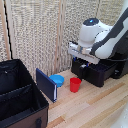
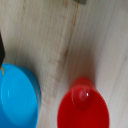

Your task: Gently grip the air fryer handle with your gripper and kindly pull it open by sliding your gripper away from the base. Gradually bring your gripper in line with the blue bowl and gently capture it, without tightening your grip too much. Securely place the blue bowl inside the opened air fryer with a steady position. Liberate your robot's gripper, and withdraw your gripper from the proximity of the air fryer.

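The black air fryer (image 1: 100,72) stands on the wooden floor at the exterior view's right, partly behind the arm. Its handle cannot be made out against the dark body, and I cannot tell whether the drawer is pulled out. The blue bowl (image 1: 57,80) (image 2: 17,97) rests on the wood beside a red cup (image 1: 75,84) (image 2: 82,107). My gripper (image 1: 81,59) hangs in front of the air fryer, above and to the right of the cup. Its fingers are too dark and blurred to read. It holds nothing that I can see.
A big black fabric case (image 1: 17,95) fills the exterior view's left. A flat dark-blue panel (image 1: 46,85) stands upright between the case and the bowl. A woven screen (image 1: 45,30) forms the back wall. Bare wooden boards (image 1: 90,107) lie in front of the cup.
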Motion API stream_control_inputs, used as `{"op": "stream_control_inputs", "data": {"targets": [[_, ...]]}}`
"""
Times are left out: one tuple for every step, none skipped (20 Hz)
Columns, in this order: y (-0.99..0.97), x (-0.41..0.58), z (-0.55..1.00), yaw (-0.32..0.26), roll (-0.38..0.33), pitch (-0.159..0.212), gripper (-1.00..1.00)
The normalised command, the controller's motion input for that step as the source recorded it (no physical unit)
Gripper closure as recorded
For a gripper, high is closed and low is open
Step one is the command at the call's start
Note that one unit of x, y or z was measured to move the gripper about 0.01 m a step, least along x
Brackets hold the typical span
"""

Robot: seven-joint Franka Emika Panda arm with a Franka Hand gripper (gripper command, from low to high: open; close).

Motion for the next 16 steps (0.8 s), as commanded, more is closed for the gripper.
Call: {"op": "stream_control_inputs", "data": {"targets": [[0.34,0.369,0.74,0.005,0.000,0.199,-1.00],[0.29,0.449,0.74,0.019,0.000,0.207,-1.00],[0.27,0.500,0.72,0.034,0.000,0.219,-1.00],[0.26,0.557,0.69,0.048,0.000,0.239,-1.00],[0.25,0.551,0.67,0.046,0.000,0.244,-1.00],[0.22,0.586,0.67,0.034,0.000,0.243,-1.00],[0.21,0.594,0.67,0.032,0.000,0.243,-1.00],[0.22,0.609,0.68,0.032,0.000,0.239,-1.00],[0.22,0.617,0.69,0.032,0.000,0.234,-1.00],[0.21,0.646,0.70,0.022,0.000,0.230,-1.00],[0.19,0.631,0.66,0.018,0.000,0.244,-1.00],[0.20,0.631,0.64,0.015,0.000,0.254,-1.00],[0.22,0.591,0.57,0.014,0.000,0.279,-1.00],[0.22,0.583,0.51,0.006,0.000,0.297,-1.00],[0.23,0.580,0.44,0.000,0.003,0.314,-1.00],[0.22,0.574,0.43,0.000,0.004,0.319,-1.00]]}}
